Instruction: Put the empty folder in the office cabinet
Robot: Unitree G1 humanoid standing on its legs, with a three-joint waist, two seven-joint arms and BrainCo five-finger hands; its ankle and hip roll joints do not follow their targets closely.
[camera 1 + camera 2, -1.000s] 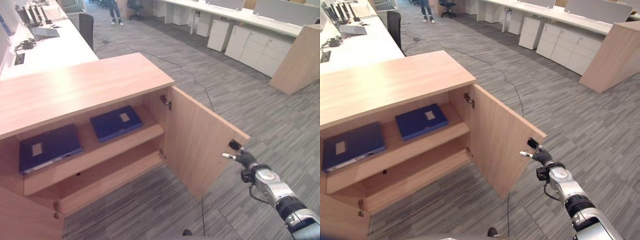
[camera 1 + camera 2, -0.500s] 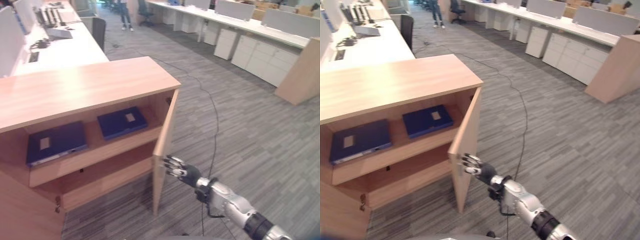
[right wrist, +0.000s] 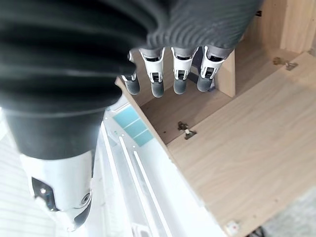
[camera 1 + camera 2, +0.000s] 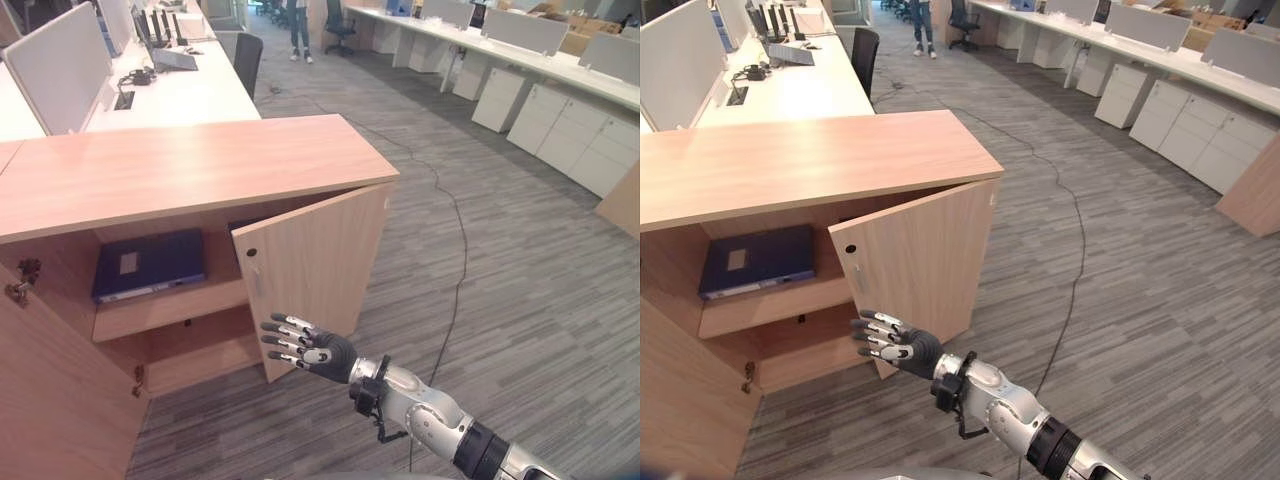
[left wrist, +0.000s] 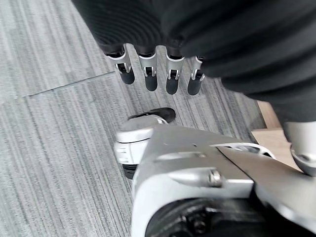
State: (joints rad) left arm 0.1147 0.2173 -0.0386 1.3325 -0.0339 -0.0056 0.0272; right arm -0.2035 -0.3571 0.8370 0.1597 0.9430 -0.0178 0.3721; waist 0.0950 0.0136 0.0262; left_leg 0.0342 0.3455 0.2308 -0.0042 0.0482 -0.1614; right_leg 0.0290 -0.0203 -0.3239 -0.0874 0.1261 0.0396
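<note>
Right hand [image 4: 318,352] sits low in front of the office cabinet [image 4: 190,168], fingers [image 3: 159,79] straight and spread, holding nothing — fingertips just short of or touching the lower edge of the right door [image 4: 315,270]; contact can't be confirmed from the head views. That door is swung most of the way toward closed, covering the right half of the opening. Left door [image 4: 50,390] stands wide open at the near left, hinge hardware [image 4: 20,285] visible on its inner face. Blue folder [image 4: 152,264] lies flat on the upper shelf [image 4: 165,308], left half of the cabinet, pale label facing up; lower shelf [image 4: 195,355] beneath it. Whatever sits behind the right door is hidden. Left hand [image 5: 158,74] shows in its own wrist view over grey carpet [image 4: 500,260], fingers straight and relaxed, nothing in it. Background: white desk [image 4: 170,90] with monitors behind the cabinet, black chair [image 4: 245,55] beside it, a black cable [image 4: 455,260] running across the carpet, white drawer units [image 4: 560,135] along the right — a person's legs [image 4: 298,30] at the far end of the aisle.
</note>
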